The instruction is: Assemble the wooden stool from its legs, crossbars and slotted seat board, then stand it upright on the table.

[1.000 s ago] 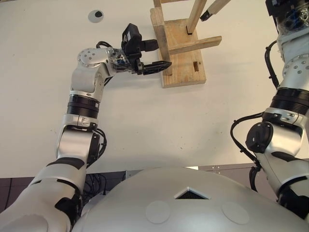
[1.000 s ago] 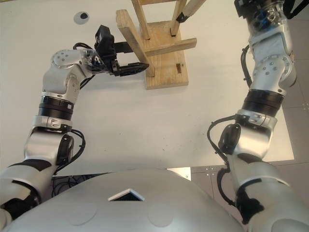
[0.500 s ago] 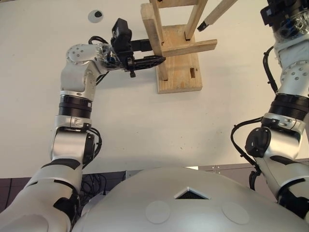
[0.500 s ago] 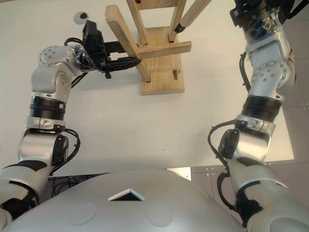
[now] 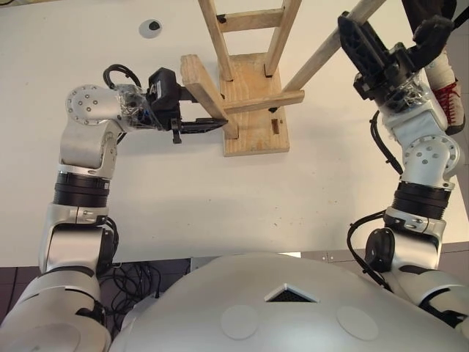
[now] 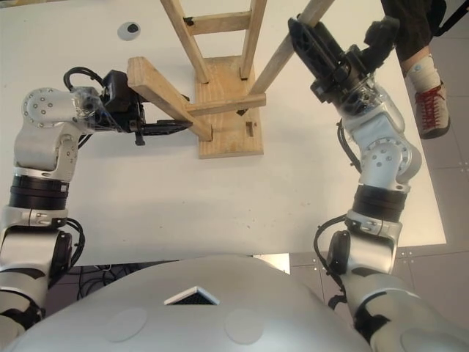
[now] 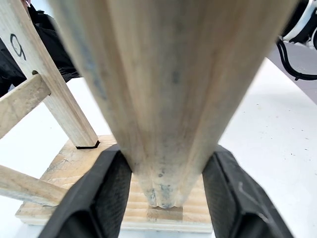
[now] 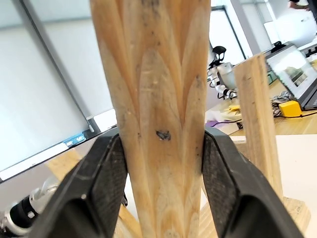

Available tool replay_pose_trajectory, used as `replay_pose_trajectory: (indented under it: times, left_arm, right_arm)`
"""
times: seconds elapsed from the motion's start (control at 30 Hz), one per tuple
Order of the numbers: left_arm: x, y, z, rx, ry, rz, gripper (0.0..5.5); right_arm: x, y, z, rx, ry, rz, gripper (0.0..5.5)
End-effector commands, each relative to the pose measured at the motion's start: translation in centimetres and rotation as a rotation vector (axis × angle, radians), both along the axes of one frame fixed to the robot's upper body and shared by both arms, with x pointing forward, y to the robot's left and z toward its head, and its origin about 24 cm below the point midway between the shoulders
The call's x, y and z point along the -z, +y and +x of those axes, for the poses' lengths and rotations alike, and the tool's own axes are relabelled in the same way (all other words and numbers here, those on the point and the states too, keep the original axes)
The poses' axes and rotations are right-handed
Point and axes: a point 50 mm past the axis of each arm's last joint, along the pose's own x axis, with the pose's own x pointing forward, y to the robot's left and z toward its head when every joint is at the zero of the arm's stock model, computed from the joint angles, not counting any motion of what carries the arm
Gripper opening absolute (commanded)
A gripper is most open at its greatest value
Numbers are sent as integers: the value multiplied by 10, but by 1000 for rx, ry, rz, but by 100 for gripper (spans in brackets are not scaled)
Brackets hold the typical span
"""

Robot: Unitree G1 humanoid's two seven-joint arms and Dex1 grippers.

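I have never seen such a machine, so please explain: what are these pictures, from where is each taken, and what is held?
This is a humanoid robot with two arms, each ending in a two-finger gripper. Two pictures come from cameras in its head, looking down at a white table; the other two come from a camera on each wrist. On the table lies a seat board, with legs standing up from it and crossbars joining them. The left gripper is shut on the near leg; the right gripper is shut on a leaning leg.
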Motion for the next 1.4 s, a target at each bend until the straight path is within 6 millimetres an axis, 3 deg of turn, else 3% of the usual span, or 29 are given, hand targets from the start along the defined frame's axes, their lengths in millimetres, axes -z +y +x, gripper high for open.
replay_pose_trajectory:
  times: [0.03, 0.1, 0.4, 0.63, 0.8, 0.9, 1.17, 1.4]
  left_arm:
    - [48, 6, -13, -22, 250, 178, 201]
    - [47, 4, -8, -11, 263, 197, 201]
    - [49, 13, -7, 55, 333, 181, 201]
    - [34, 21, 10, 77, 241, 181, 201]
    - [34, 24, 13, 84, 264, 134, 201]
    - [36, 27, 13, 111, 292, 144, 201]
    - [35, 37, 20, 120, 302, 149, 201]
    - [37, 32, 18, 152, 276, 155, 201]
  right_arm:
    - [18, 5, -4, -49, -15, -144, 203]
    - [25, 2, -5, -36, -27, -190, 203]
    - [16, -19, 1, 8, -74, -245, 203]
    - [28, -13, 2, -80, -53, -311, 202]
    - [26, 1, -7, -154, -95, -301, 202]
    - [35, 5, -17, -216, -96, -360, 202]
    - [41, -18, -21, -287, -83, -531, 202]
    - [35, -17, -12, -479, -79, -649, 202]
